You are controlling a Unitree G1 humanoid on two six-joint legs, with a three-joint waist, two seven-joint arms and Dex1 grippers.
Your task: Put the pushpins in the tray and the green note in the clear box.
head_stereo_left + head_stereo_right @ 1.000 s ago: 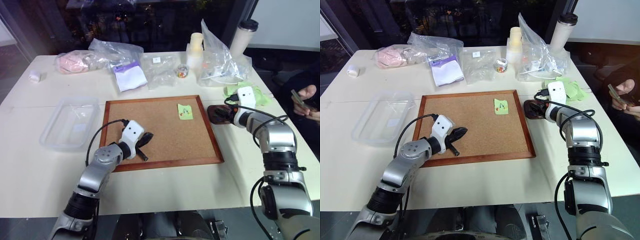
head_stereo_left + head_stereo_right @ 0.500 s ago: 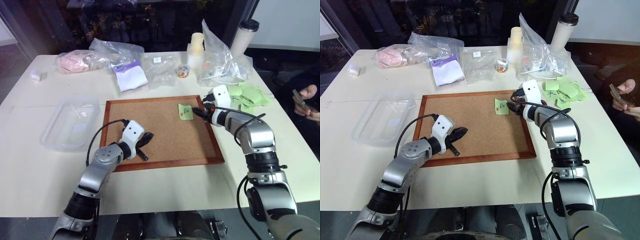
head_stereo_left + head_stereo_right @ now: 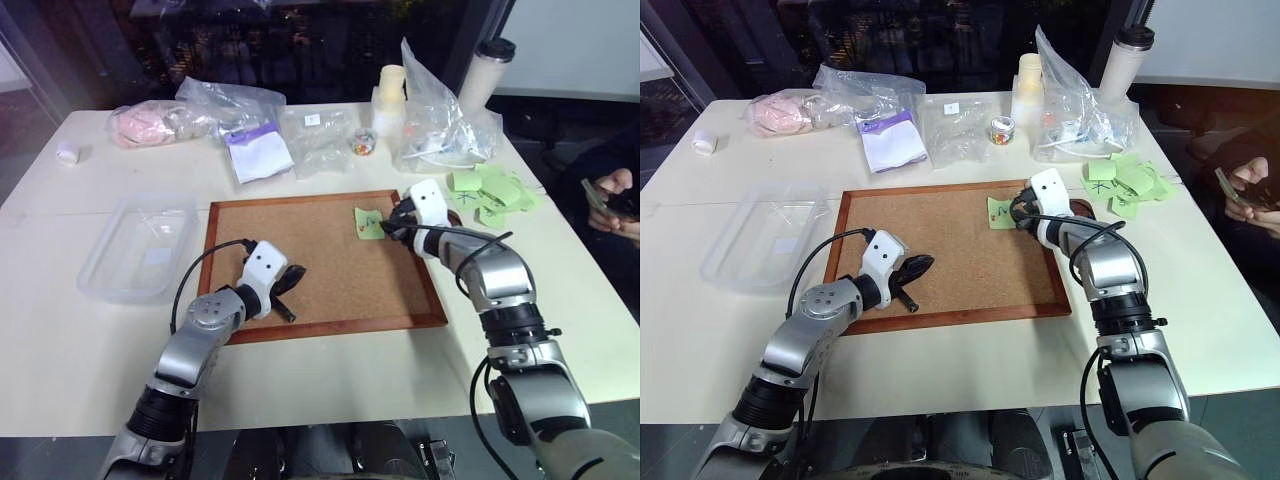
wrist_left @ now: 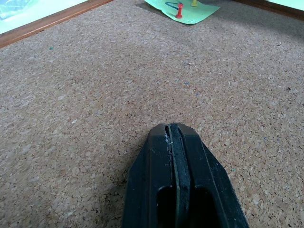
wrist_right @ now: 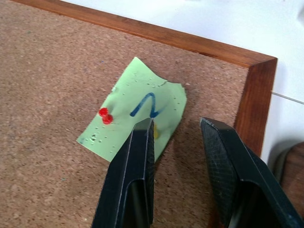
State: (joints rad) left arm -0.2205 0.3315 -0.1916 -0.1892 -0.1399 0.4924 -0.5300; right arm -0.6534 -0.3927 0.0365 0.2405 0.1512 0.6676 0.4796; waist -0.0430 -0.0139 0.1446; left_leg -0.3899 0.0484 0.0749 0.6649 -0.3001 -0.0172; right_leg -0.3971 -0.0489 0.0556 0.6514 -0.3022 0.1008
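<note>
Nearest us, our left gripper (image 4: 173, 130) rests on the cork board (image 3: 320, 260) with its jaws clenched on nothing. Farther along, our right gripper (image 5: 178, 128) hangs over the green note (image 5: 135, 121) near the board's far right corner, jaws parted, grasping nothing we can see. The note bears a blue scribble, no readable word, with a red pushpin (image 5: 105, 115) and a yellow one in it. The clear box (image 3: 140, 245) sits on the counter (image 3: 60, 330), left of the board.

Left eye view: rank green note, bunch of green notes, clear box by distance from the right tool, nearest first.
1. Green note, on the cork board, right at the right tool.
2. Bunch of green notes, on the table to the robot's right.
3. Clear box, far across, left of the board.
</note>
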